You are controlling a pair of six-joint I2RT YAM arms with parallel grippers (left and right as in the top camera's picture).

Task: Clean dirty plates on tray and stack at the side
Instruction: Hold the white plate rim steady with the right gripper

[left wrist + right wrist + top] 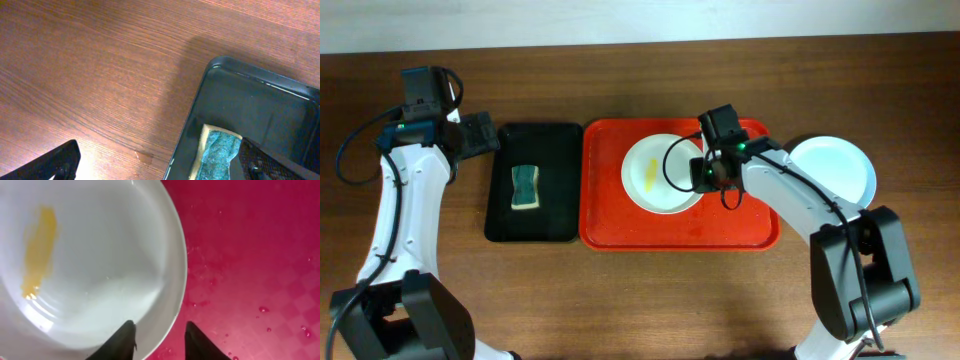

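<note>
Because the right tool (160, 342) stands open astride the right rim of the smeared plate (90, 255) on the red tray (250, 255), a shallow pinch may slip and drop it. The left tool (160, 155) hangs open beside the black tray (260, 100).

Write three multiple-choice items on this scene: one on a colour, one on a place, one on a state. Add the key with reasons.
1. The smear on the plate in the red tray is:
A. green
B. yellow
C. brown

2. The sponge lies:
A. in the black tray
B. in the red tray
C. on the plate

3. The right gripper's jaws are:
A. shut on the sponge
B. open over the black tray
C. open astride the plate's rim

Key:
1 B: the right wrist view shows a yellow streak.
2 A: the overhead view shows it inside the black tray.
3 C: one jaw is over the plate, the other over the red tray.
</note>
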